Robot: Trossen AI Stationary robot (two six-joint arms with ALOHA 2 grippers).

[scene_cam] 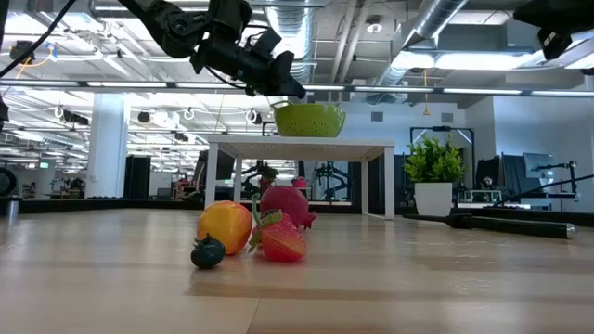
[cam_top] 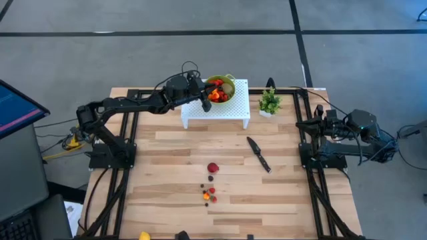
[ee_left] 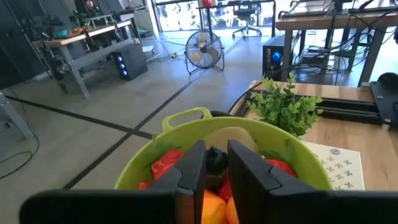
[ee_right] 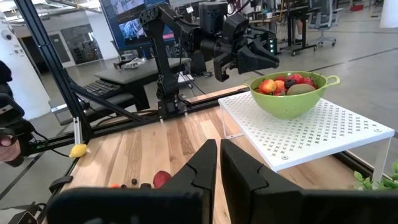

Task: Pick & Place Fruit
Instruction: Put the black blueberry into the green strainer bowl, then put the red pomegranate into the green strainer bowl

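Note:
A green bowl [cam_top: 223,88] holding red, orange and brown-green fruit [ee_right: 287,84] stands on a white perforated shelf [cam_top: 230,110] at the table's far middle. My left gripper [ee_left: 216,173] hovers at the bowl's left rim [ee_right: 264,59], shut on a small dark berry [ee_left: 216,160]. More fruit lies on the bare wood near the table's middle: a red one [cam_top: 213,168], a dark one [cam_top: 211,178] and a cluster of small ones [cam_top: 209,194]. My right gripper [ee_right: 219,157] waits shut at the table's right edge, touching nothing. My left gripper pinches the small dark berry [ee_left: 216,155] between its two fingers. The fingers [ee_left: 193,167] come nearly level from the table's left, over the bowl's rim. The berry is lifted clear, above the fruit in the bowl.
A black knife [cam_top: 259,154] lies right of the table's middle. A small green potted plant [cam_top: 269,101] stands right of the shelf. A yellow fruit [cam_top: 144,235] sits at the near edge. Bare wood spreads between the shelf and the loose fruit.

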